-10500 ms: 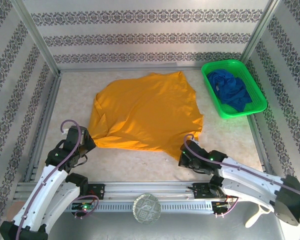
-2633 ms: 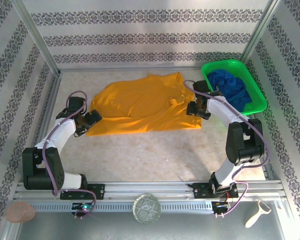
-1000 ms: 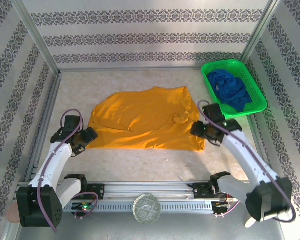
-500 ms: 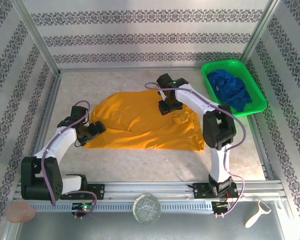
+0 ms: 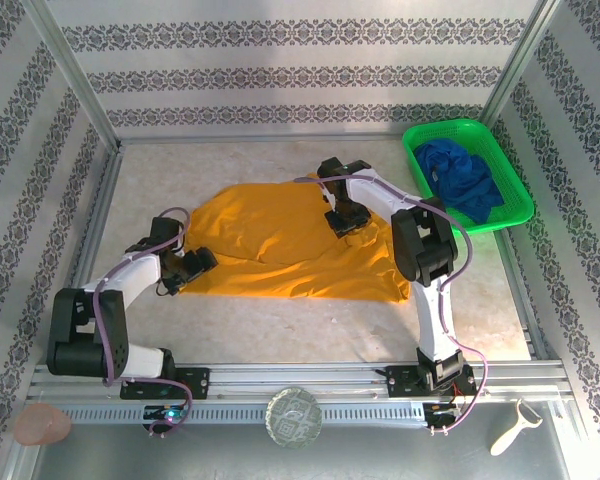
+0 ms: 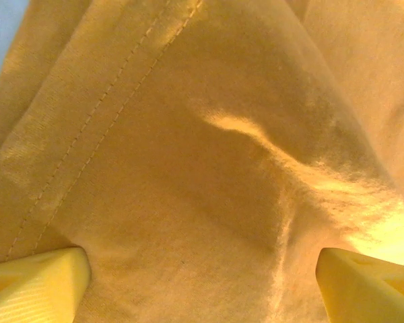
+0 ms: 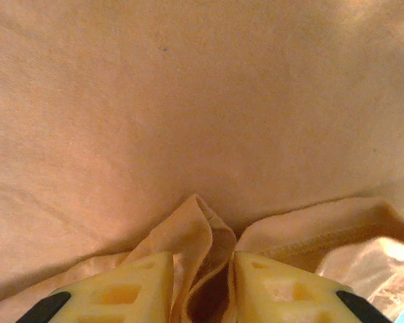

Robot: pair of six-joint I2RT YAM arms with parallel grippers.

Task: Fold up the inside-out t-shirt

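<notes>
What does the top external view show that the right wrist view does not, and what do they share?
Top external: the green basket with the blue garment, the left tool at the t-shirt's left edge. Right wrist: a stitched hem and a fold bunched between the right tool's fingers. Shared: the t-shirt and right tool.

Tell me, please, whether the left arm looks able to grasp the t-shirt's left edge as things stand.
Probably yes: the left end effector sits open at the left edge of the t-shirt, hemmed cloth lies just beyond its spread fingertips, and nothing stands between them.
</notes>
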